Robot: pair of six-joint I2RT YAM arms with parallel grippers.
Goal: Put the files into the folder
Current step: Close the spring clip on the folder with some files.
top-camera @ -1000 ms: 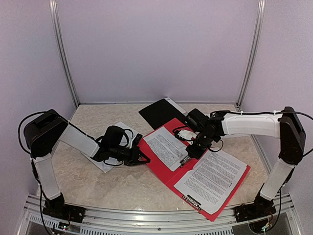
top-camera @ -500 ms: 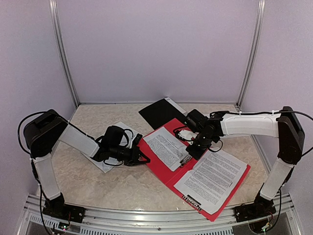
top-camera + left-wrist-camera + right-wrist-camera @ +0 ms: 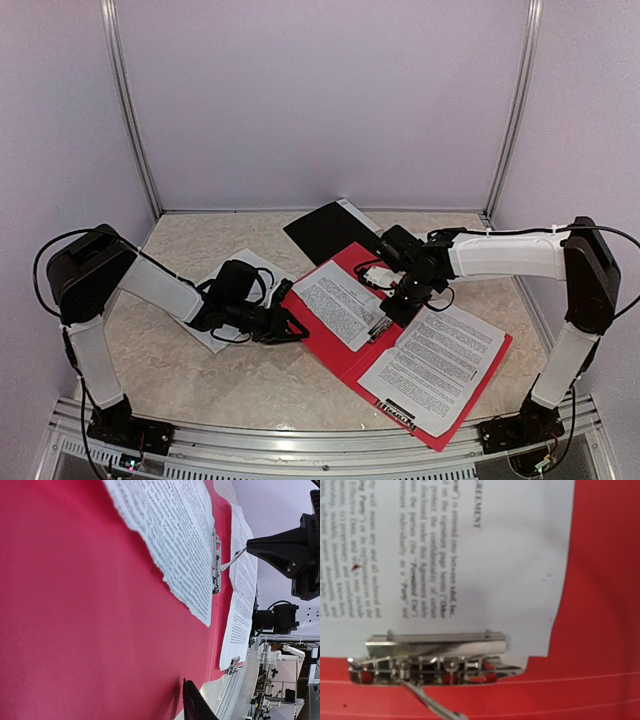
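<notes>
1. Two folders are on the table. A red folder [image 3: 335,352] lies open at about 4 o'clock from the table's middle. A black folder [image 3: 322,230] lies closed just beside the red one's 12 o'clock corner.
2. Four sheets show. The left printed sheet [image 3: 338,300] and the right printed sheet [image 3: 435,362] each lie on one flap of the red folder. A loose sheet [image 3: 265,268] lies under the left arm at 9 o'clock. A white edge [image 3: 356,213] peeks out at the black folder's 1 o'clock side.
3. One metal clip [image 3: 435,657] sits at the spine, its bar over the left printed sheet's edge.
4. There are two pincers. The left gripper [image 3: 292,326] sits low at the red folder's 9 o'clock edge; whether its jaws are apart cannot be told. The right gripper [image 3: 386,318] is closed on the clip's wire lever [image 3: 230,562].
5. Only the left wrist view shows that pinch; from overhead the arm hides it. That view also shows a single dark fingertip [image 3: 192,705] of its own.
6. Only the right wrist view shows the clip's springs and legible print, but none of its own fingers.
</notes>
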